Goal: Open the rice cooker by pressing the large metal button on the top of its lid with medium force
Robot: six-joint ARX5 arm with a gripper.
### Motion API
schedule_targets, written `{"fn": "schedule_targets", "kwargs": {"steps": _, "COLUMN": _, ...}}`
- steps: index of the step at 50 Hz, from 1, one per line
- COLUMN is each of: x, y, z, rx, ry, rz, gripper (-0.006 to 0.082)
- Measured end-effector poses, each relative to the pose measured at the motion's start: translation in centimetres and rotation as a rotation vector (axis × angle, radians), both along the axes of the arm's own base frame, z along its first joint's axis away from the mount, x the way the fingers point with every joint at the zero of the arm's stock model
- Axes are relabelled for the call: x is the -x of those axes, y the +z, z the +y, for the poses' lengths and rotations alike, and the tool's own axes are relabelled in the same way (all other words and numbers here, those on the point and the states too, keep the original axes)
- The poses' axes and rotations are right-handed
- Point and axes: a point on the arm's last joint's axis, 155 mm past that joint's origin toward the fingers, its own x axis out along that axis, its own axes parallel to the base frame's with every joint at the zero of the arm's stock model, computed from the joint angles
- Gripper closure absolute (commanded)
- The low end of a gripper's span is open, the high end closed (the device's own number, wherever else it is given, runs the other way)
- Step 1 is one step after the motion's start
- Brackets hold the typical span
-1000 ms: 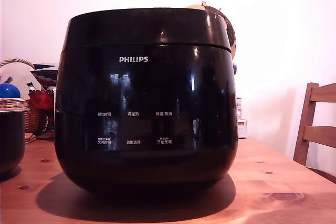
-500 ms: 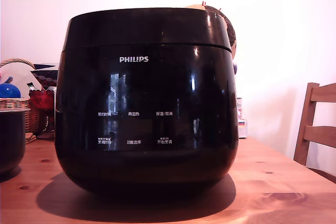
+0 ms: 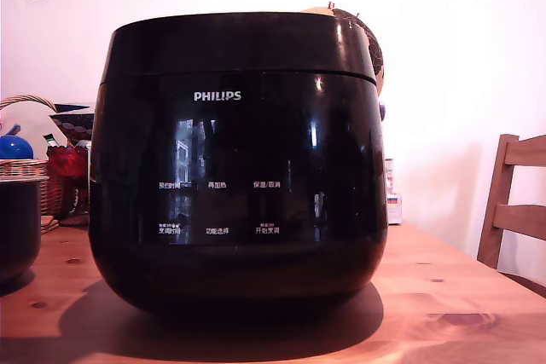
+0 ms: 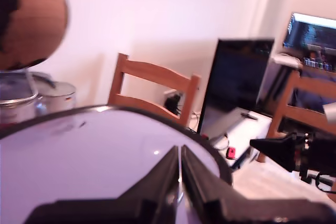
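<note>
Left edge of the table [image 3: 478,296], exterior view: a dark pot [image 3: 17,228] cut off by the frame, and behind it a wicker basket [image 3: 34,178] holding a blue ball and red items.

Middle of the table: the rice cooker [image 3: 239,176], glossy black, PHILIPS logo and white labels facing the camera. It fills most of the view. The lid [image 3: 243,40] sits flat and flush on the body, seam line even all round; closed. The metal button is not visible from this low angle.

Upper left corner of the exterior view: a dark blurred shape, probably part of the arm, well above the cooker. Cannot confirm.

Right side, off the table edge: a wooden chair [image 3: 516,202].

Wrist view: the tool [image 4: 180,174] hangs above the lid's shiny top [image 4: 94,150], the two fingers pressed together with only a hairline gap, nothing between them; clenched and empty. Contact with the lid cannot be judged. The button does not show here either.

Progress, as judged: press not yet made, lid not released. Left to do: locate the button, descend onto it, push firmly, see the lid spring up.
</note>
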Motion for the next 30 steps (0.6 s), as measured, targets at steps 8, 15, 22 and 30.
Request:
{"fn": "schedule_targets", "kwargs": {"steps": 8, "x": -0.8, "y": 0.9, "z": -2.0, "rx": -0.050, "ry": -0.006, "rz": -0.040, "gripper": 0.0789}}
{"fn": "schedule_targets", "kwargs": {"steps": 15, "x": -1.5, "y": -0.8, "z": -3.1, "rx": -0.151, "ry": -0.005, "rz": 0.003, "gripper": 0.0789}}
{"fn": "schedule_targets", "kwargs": {"steps": 22, "x": -1.9, "y": -3.5, "z": -3.2, "rx": -0.257, "ry": 0.007, "rz": 0.016, "gripper": 0.0789}}
{"fn": "schedule_targets", "kwargs": {"steps": 30, "x": -2.3, "y": -4.6, "z": -2.6, "rx": -0.315, "ry": 0.043, "rz": 0.024, "gripper": 0.0789}}
